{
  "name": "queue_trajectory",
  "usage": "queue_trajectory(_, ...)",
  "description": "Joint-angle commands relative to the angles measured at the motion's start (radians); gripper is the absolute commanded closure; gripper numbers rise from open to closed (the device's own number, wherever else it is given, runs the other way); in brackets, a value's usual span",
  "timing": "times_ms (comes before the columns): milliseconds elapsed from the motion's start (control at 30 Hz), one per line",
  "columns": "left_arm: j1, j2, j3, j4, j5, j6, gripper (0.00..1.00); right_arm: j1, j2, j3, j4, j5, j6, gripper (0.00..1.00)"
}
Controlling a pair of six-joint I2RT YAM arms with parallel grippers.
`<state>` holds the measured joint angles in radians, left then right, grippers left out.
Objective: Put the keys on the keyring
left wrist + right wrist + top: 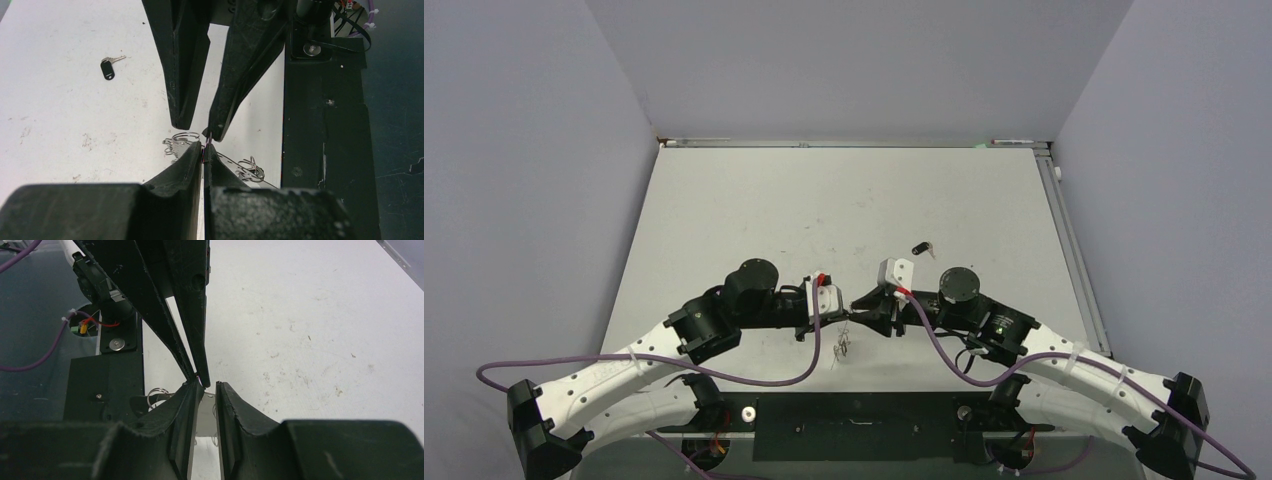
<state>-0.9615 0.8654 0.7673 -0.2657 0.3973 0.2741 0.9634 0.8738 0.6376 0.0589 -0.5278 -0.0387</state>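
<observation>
The left gripper (203, 150), fingers pressed together, pinches the keyring (250, 169) by its rim, close in front of the arm bases. The right gripper (199, 129) stands partly spread, tips meeting the left's, nothing visibly held. One key (107, 68) lies well apart on the table (724, 200); I'd judge fetching it comes only after the right gripper takes over the keyring, needing a fine pinch on its black head

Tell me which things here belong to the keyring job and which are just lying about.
Job: keyring, pinched in the left claw; loose key on the table.
Lying about: purple cables; black base plate.
</observation>
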Motion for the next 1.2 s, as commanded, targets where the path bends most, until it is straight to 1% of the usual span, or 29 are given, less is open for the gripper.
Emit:
queue_trajectory(0, 0.003, -0.017, 0.011, 0.088, -0.029, 0.015, 1.0, 0.004, -0.055, -0.02, 0.041, -0.064, 0.034, 0.7)
queue_trajectory(67, 0.003, -0.016, 0.011, 0.088, -0.031, 0.016, 1.0, 0.004, -0.091, -0.019, 0.04, -0.056, 0.038, 0.62)
queue_trajectory(133, 0.003, -0.013, 0.012, 0.088, -0.03, 0.016, 1.0, 0.004, -0.121, -0.014, 0.042, -0.053, 0.039, 0.58)
queue_trajectory(300, 0.002, -0.012, 0.011, 0.087, -0.027, 0.017, 1.0, -0.004, -0.151, -0.019, 0.064, -0.069, 0.066, 0.56)
queue_trajectory(500, 0.003, -0.017, 0.008, 0.089, -0.02, 0.017, 1.0, -0.009, -0.078, -0.024, 0.094, -0.071, 0.055, 0.59)
queue_trajectory(633, 0.002, -0.019, 0.009, 0.089, -0.018, 0.018, 1.0, -0.047, -0.051, -0.035, 0.12, -0.082, 0.046, 0.62)
queue_trajectory(767, 0.003, -0.02, 0.007, 0.089, -0.014, 0.017, 1.0, -0.124, -0.022, -0.047, 0.151, -0.166, 0.063, 0.64)
queue_trajectory(833, 0.003, -0.02, 0.007, 0.089, -0.013, 0.018, 1.0, -0.142, -0.016, -0.051, 0.166, -0.184, 0.072, 0.65)
queue_trajectory(1167, 0.003, -0.016, 0.007, 0.091, -0.011, 0.017, 1.0, -0.146, 0.034, -0.024, 0.156, -0.272, 0.067, 0.7)
